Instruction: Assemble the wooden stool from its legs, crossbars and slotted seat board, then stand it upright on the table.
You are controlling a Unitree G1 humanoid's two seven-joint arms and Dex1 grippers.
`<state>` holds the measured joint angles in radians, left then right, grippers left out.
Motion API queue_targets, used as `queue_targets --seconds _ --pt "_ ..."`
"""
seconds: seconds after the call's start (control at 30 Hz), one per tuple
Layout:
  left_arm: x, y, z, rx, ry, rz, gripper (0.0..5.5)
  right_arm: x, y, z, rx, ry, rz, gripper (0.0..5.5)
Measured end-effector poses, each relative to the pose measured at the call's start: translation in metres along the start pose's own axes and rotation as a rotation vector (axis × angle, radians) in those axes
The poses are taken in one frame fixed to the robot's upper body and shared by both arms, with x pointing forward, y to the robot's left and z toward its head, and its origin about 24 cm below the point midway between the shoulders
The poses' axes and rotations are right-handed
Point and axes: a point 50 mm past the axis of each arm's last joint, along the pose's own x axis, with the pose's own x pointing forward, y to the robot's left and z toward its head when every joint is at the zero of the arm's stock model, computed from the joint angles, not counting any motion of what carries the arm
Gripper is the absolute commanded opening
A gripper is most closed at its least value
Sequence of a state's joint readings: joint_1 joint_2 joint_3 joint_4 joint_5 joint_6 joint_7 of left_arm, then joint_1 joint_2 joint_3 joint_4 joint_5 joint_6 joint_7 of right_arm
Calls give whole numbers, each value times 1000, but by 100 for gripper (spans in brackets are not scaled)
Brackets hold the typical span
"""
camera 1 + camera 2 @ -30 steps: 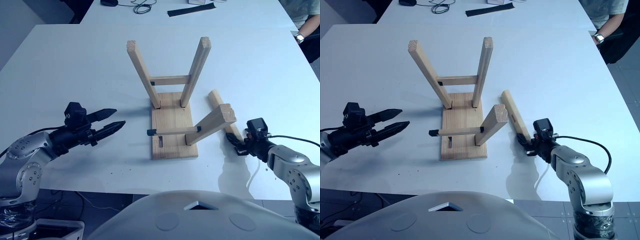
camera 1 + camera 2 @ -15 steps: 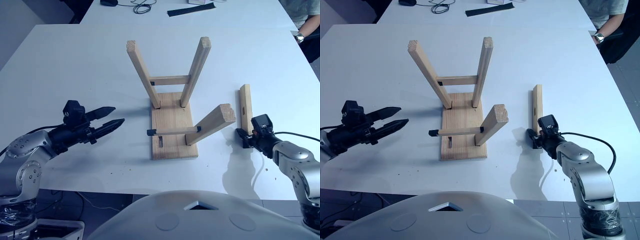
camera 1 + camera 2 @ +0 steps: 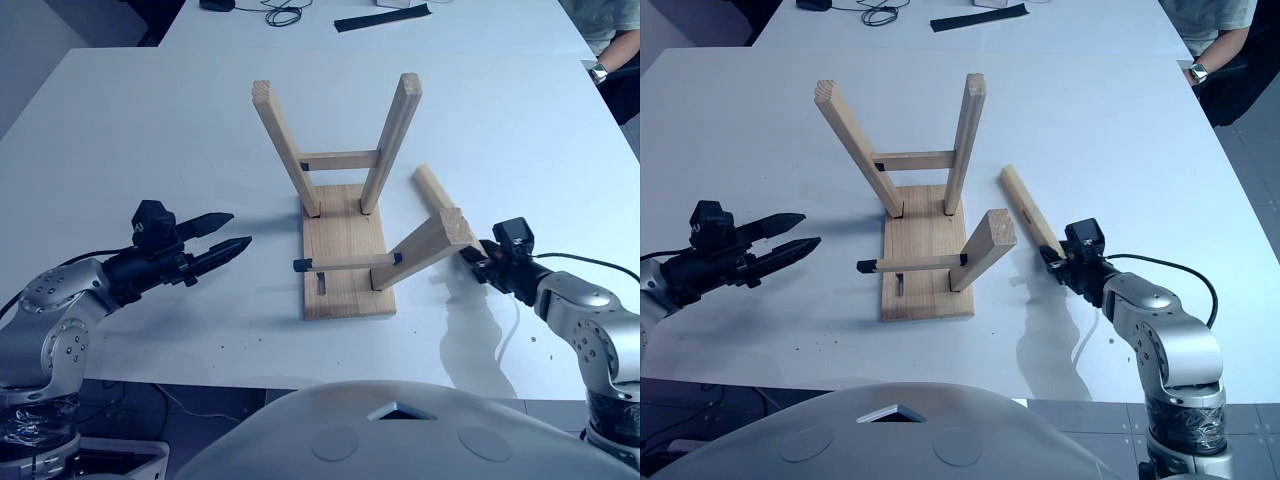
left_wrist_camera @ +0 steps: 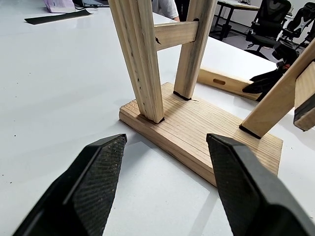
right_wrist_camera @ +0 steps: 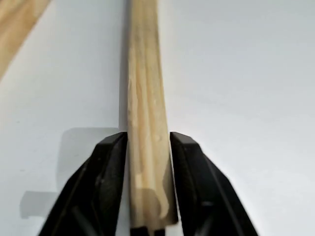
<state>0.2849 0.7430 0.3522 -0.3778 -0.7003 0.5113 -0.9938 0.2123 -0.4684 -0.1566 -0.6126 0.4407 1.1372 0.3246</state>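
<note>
Loose leg [image 5: 145, 98] — far end cropped, right wrist view, upright legs [image 4: 140, 59] — tops cropped, left wrist view

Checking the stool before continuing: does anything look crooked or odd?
No. The near right leg leans outward from the seat board, like the two far legs. The fourth leg isn't fitted; the right gripper holds it.

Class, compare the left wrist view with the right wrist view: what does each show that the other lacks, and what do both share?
Left wrist view: the open left claw, the seat board, legs standing in it and a crossbar. Right wrist view: the fingers of the right claw flat against the sides of the loose leg. Both: the loose leg on the white table, the right claw at its end.
</note>
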Motion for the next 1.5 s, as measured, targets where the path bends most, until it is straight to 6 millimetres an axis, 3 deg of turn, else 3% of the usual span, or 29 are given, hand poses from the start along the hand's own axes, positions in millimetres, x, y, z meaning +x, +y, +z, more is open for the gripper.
queue_targets --seconds 0.23,0.33,0.43,0.47,0.77,1.0,1.2,1.5 --pt "2 2 3 11 -5 -15 301 -7 16 -6 280 71 199 107" --pt "1 2 3 9 -4 -15 301 -10 15 -3 311 97 236 107" --pt "1 2 3 8 -3 -15 301 -13 10 1 267 103 198 107" --pt "1 1 2 8 -3 -16 301 -13 8 3 235 100 173 144" --pt "1 0 1 7 4 -21 301 -17 1 12 151 48 120 265" --pt "0 0 3 15 13 -28 301 -18 -8 33 28 -95 22 265" --pt "0 0 3 16 14 -28 301 -26 11 55 -119 -219 131 265" --pt "1 1 5 23 16 -32 301 -33 36 32 -274 -128 289 265"
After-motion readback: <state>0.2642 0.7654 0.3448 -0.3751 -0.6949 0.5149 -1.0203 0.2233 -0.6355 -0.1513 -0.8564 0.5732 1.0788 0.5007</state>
